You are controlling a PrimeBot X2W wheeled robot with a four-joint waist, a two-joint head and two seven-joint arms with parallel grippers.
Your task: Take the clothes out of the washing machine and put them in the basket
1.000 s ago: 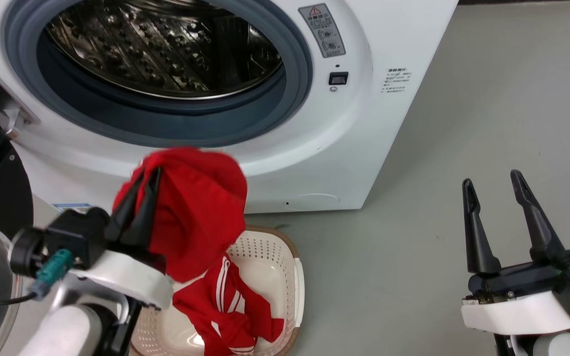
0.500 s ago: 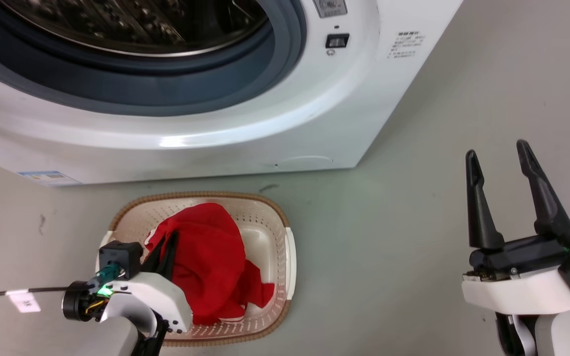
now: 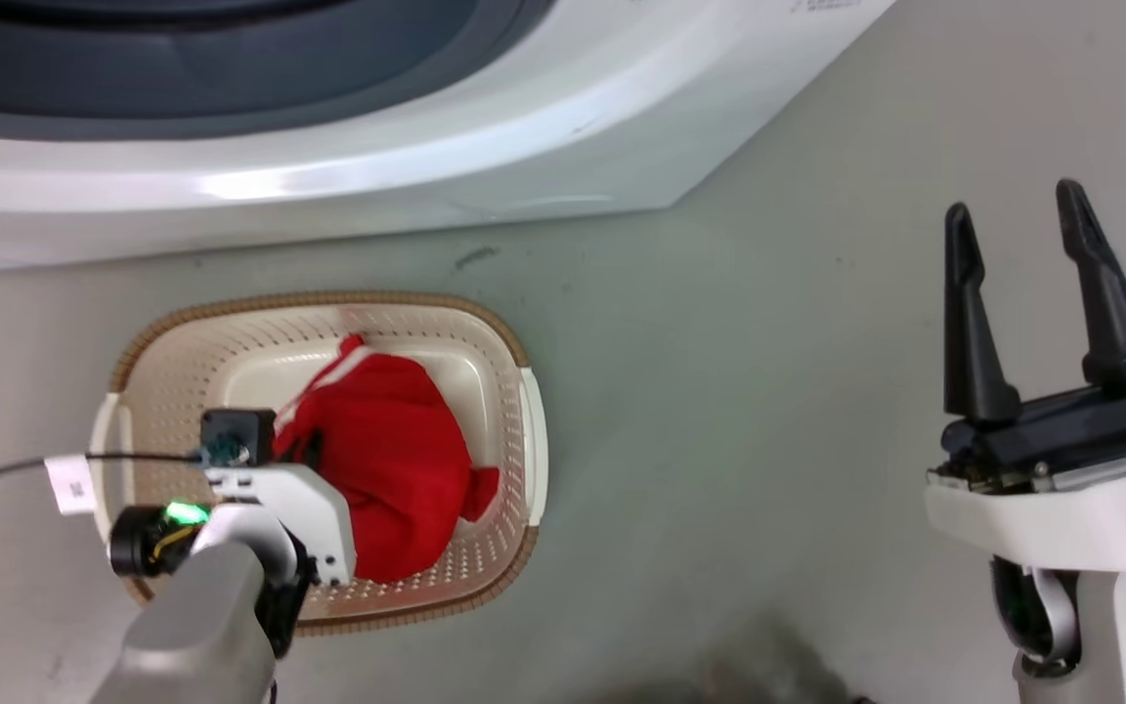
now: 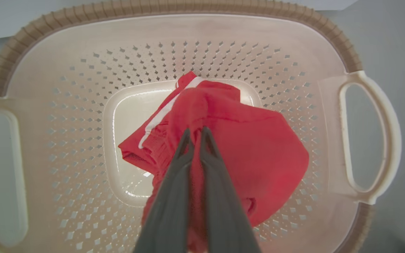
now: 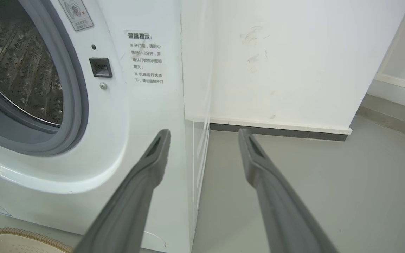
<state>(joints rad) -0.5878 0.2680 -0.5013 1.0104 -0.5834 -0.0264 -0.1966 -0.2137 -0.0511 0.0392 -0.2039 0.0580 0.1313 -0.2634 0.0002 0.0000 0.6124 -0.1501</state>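
Note:
The cream basket (image 3: 328, 297) stands on the floor just in front of the white washing machine (image 3: 426, 166). Inside it lie the red clothes: a plain red garment (image 3: 397, 489) on top of a white-striped one (image 3: 328, 376). My left gripper (image 3: 301, 452) reaches down into the basket. In the left wrist view this gripper (image 4: 195, 131) is shut on the plain red garment (image 4: 265, 147), and the striped garment (image 4: 146, 137) shows beneath it. My right gripper (image 3: 1013, 200) hangs open above bare floor to the right, holding nothing. The right wrist view shows its open fingers (image 5: 149, 168) beside the steel drum (image 5: 23, 77).
Grey floor (image 3: 739, 391) stretches between the basket and my right arm. A white wall (image 5: 276, 63) with a dark baseboard stands to the right of the washing machine (image 5: 135, 140). A cable with a white tag (image 3: 69, 484) runs from my left wrist.
The camera has tilted down. My left gripper has come down from the machine's front into the basket with the plain red garment, which now rests on the striped one. The right gripper stays open.

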